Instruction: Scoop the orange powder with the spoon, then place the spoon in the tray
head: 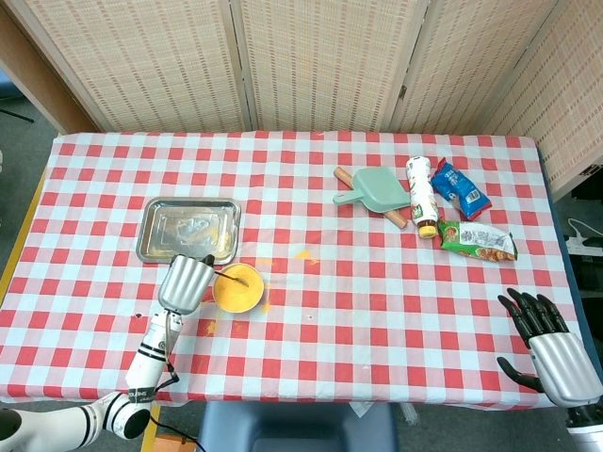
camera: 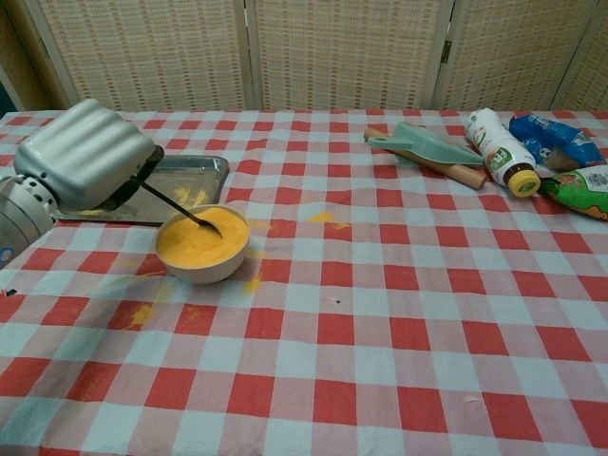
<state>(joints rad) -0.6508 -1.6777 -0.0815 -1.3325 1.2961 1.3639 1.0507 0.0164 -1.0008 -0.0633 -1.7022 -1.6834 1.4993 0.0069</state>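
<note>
A small white bowl (head: 237,288) (camera: 201,245) full of orange powder stands just below the metal tray (head: 158,226) (camera: 211,167) on the left of the table. My left hand (head: 184,283) (camera: 84,155) holds a thin dark spoon (head: 226,275) (camera: 182,213) by its handle, and the spoon's tip lies in the powder. The hand sits beside the bowl, over the tray's near edge. My right hand (head: 551,344) hovers over the table's near right corner, fingers spread and nothing in it; only the head view shows it.
Orange powder is spilled on the cloth around the bowl (camera: 321,218) and inside the tray. At the back right lie a green dustpan (head: 379,188) on a wooden roller, a white bottle (head: 422,194), a blue packet (head: 462,190) and a green packet (head: 476,239).
</note>
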